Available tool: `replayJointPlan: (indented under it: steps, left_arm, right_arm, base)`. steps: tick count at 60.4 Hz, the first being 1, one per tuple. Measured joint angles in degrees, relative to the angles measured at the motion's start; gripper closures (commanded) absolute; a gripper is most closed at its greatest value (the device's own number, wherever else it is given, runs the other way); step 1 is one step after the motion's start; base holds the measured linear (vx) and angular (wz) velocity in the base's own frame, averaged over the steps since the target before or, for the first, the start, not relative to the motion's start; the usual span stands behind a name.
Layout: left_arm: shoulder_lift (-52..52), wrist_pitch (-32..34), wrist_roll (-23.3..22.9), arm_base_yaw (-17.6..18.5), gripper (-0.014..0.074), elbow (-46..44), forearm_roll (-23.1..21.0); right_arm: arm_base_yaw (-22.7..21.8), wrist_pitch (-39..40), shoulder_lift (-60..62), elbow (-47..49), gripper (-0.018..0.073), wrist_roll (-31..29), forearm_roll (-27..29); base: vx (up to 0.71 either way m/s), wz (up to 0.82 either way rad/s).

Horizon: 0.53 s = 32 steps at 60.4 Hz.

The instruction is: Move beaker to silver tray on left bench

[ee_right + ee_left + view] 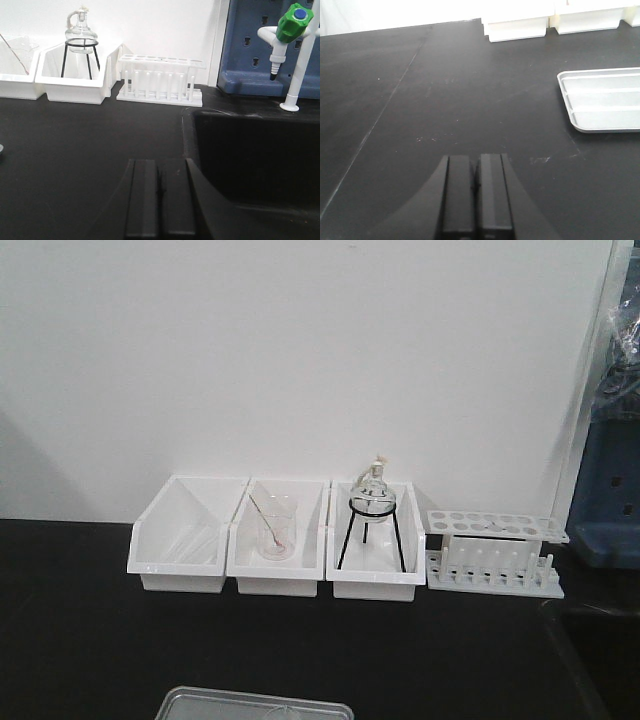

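The left pincer (475, 192) is clenched with nothing in it, above the bare black table (445, 100). The right pincer (159, 200) is clenched and empty too. The silver tray (602, 100) lies flat near the left pincer, its long side running across the front view. The small beaker shows in the front view.
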<state>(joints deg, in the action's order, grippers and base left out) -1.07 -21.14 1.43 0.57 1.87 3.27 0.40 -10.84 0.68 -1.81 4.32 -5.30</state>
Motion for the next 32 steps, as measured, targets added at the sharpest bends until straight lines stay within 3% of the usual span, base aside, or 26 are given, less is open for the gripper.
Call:
replayJointPlan:
  steps: [32]
  left_arm:
    - [0.00, 0.00, 0.00, 0.00, 0.0595, 0.00, 0.00]
  right_arm:
    - [0.00, -0.33, 0.00, 0.00, 0.0573, 0.04, 0.00]
  base:
    - [0.00, 0.00]
